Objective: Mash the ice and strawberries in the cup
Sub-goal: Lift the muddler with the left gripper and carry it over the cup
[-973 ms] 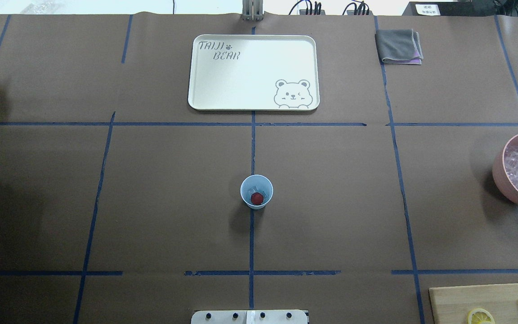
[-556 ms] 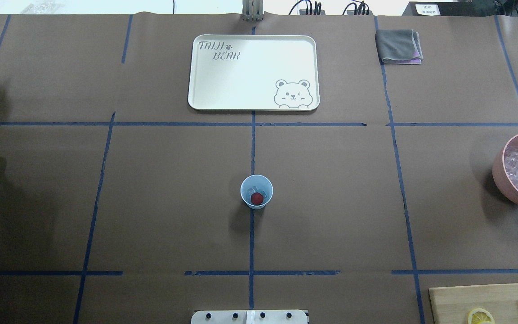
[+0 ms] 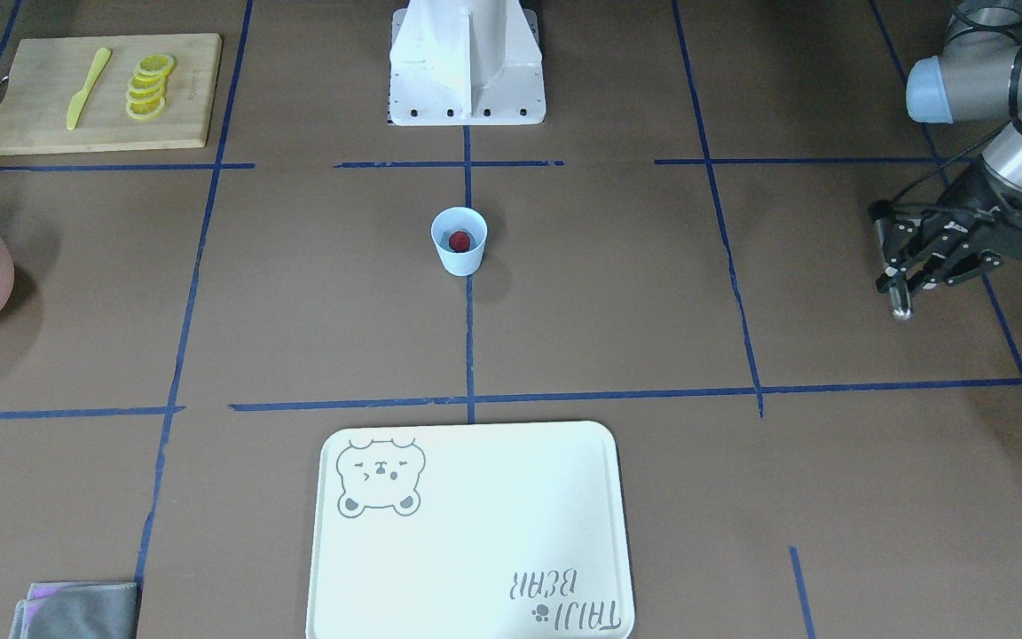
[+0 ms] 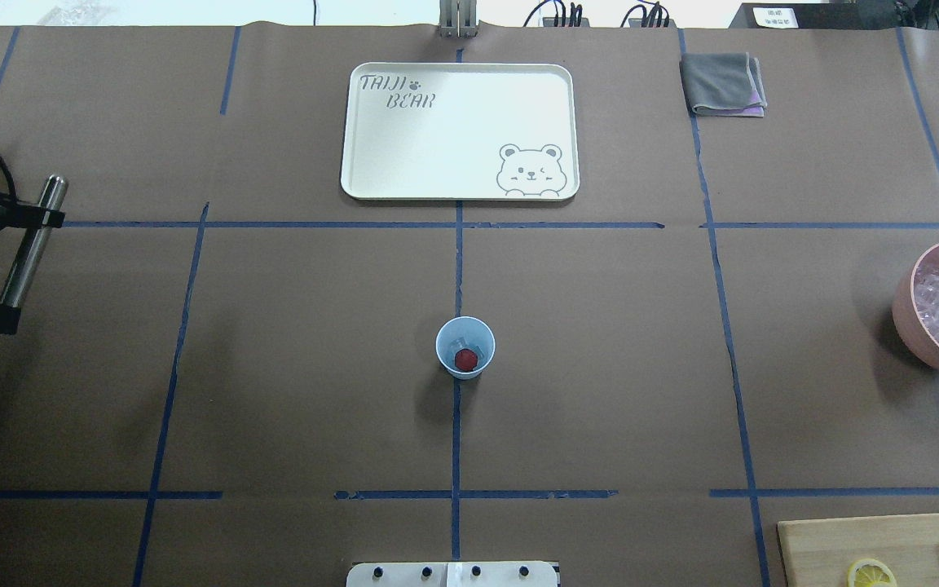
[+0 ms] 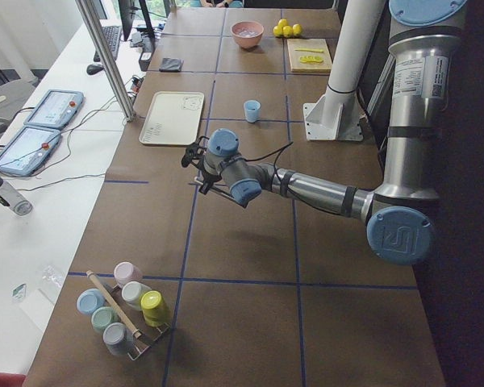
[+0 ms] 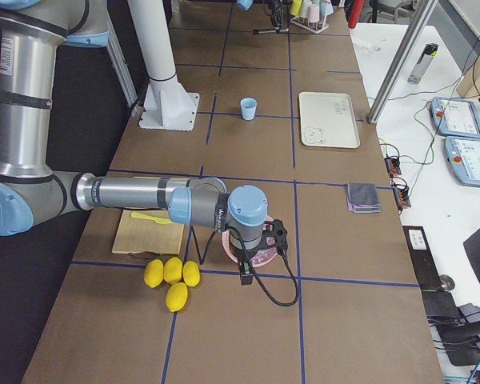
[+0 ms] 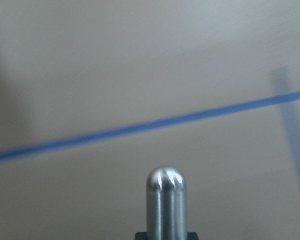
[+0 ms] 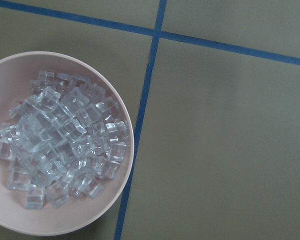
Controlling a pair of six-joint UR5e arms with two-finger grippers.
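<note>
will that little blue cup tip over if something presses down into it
Probably tips easily: the cup is small plastic, narrower at its base than its rim, and nothing holds it. One strawberry and a few ice cubes likely add little weight, so an off-centre push may slide it.

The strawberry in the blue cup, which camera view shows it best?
The overhead exterior view: it looks down into the cup, with the red strawberry plain against the ice. The front-facing view also shows it, slightly smaller. Both side views show only the cup's outside, far off. Neither wrist view shows it.
</note>
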